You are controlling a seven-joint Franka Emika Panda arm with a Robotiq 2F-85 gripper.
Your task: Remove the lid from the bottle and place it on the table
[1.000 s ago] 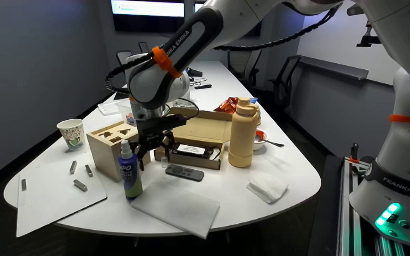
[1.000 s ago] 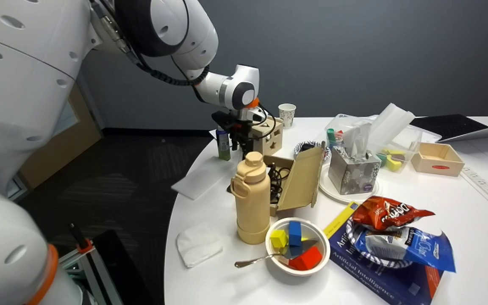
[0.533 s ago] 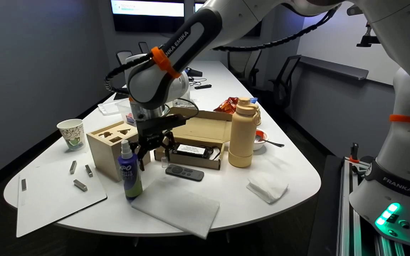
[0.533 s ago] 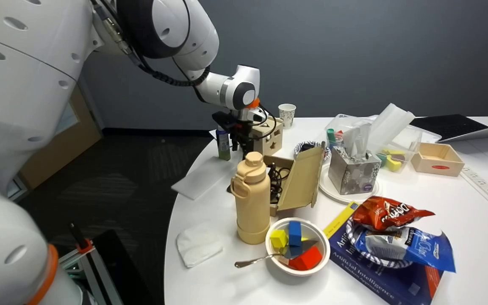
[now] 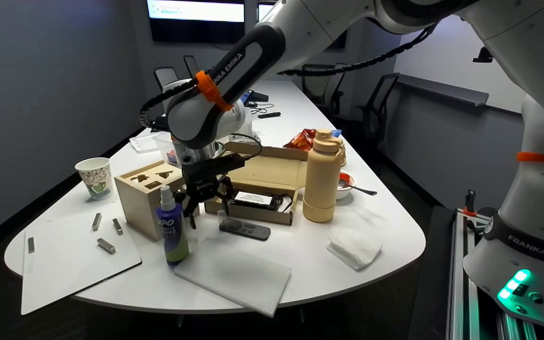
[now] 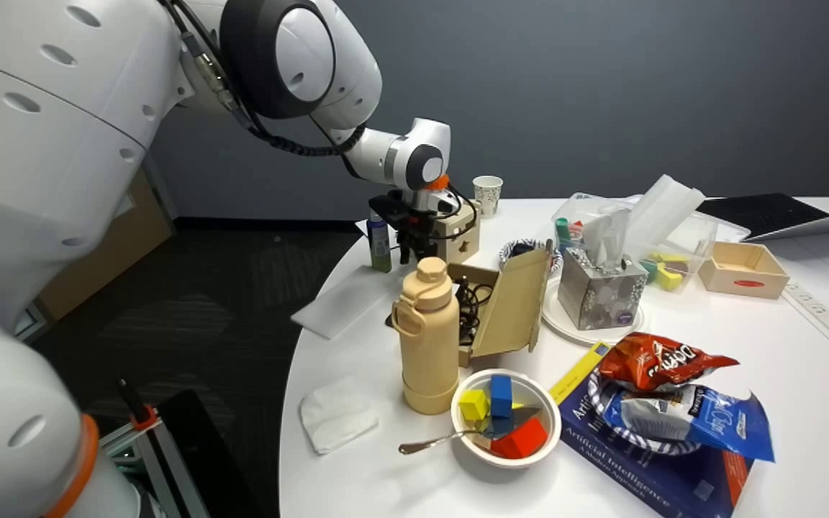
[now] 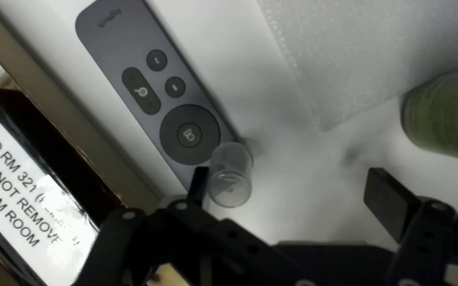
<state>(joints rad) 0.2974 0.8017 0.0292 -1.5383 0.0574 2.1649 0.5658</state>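
The bottle [image 5: 174, 238] is a blue spray bottle standing upright on the white table [image 5: 307, 278]. Its pale nozzle [image 5: 166, 197] is bare. Its green lower part shows in the wrist view [image 7: 439, 115], and it also shows in an exterior view [image 6: 380, 250]. The lid [image 7: 229, 178] is a small clear round cap, apart from the bottle, at the end of the remote [image 7: 145, 87]. My gripper [image 7: 292, 184] is open low above the table; one finger is close beside the lid, contact unclear. The lid also shows in an exterior view [image 5: 222, 216].
A wooden shape box [image 5: 147, 212] stands behind the bottle. An open cardboard box [image 5: 260, 200] with a power adapter lies behind the remote. A white foam sheet [image 5: 236, 274] lies in front. The tall tan container [image 5: 320, 184] stands to the right in an exterior view.
The arm has moved and the gripper has tilted slightly. The lid has shifted a little towards the remote and now overlaps its end in an exterior view. The bottle has not moved.
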